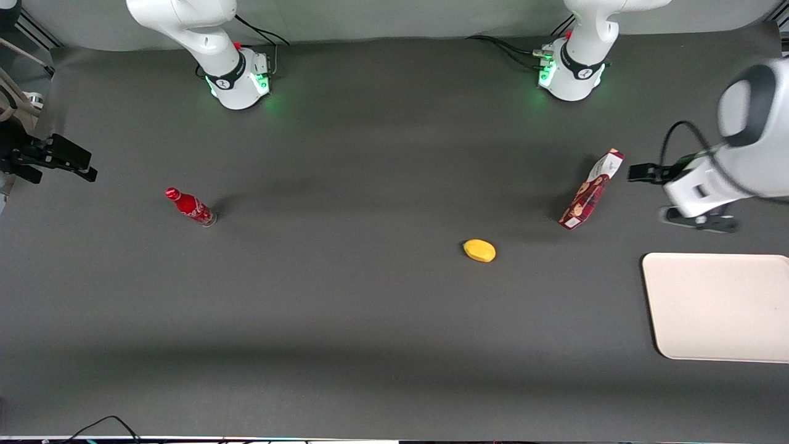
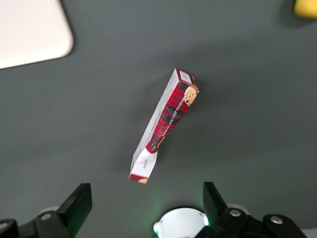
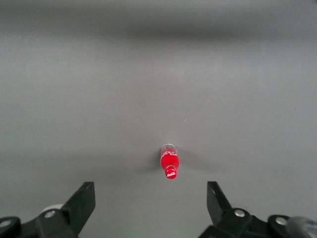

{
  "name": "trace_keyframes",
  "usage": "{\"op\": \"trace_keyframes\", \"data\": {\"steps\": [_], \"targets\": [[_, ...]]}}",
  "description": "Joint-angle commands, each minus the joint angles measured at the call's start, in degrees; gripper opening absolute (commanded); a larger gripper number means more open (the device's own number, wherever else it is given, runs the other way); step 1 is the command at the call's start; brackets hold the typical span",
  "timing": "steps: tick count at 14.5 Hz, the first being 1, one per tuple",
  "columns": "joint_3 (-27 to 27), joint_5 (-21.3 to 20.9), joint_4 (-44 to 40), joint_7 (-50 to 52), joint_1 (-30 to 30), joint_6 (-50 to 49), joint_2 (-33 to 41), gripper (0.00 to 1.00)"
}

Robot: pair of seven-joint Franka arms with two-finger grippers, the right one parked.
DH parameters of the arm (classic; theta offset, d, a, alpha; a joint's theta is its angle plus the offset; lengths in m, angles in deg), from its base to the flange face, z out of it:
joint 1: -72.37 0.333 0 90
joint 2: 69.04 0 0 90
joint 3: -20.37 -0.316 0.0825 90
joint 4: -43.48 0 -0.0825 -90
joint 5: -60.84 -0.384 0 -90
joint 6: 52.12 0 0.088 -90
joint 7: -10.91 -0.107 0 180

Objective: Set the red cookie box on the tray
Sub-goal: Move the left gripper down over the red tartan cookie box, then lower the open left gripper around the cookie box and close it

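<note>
Red cookie box (image 1: 590, 190) lies on its side on the desk (image 1: 345, 308), not yet grasped. Hand (image 2: 147, 208) hangs above and just beside it, fingers (image 2: 79, 202) spread wide, empty. Tray (image 1: 718, 305) lies nearer the front camera than the box, bare. Risk: a slim carton may shift if one finger touches first, or twist in a narrow-face grip.

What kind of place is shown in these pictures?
Probably a robot lab: two arm bases are bolted to a dark table, where only a box, a tray, a bottle and a yellow fruit-like object are set out. The open pincer hovers by the box.
</note>
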Motion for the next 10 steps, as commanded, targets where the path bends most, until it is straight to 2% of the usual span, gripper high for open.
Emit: {"op": "trace_keyframes", "data": {"steps": [1, 5, 10], "targets": [[-0.2, 2.4, 14.9, -6.4, 0.3, 12.0, 3.2, 1.00], [0.4, 2.3, 29.1, -9.2, 0.3, 32.1, 4.1, 1.00], [2.2, 2.5, 39.6, -9.4, 0.3, 47.4, 3.7, 1.00]]}}
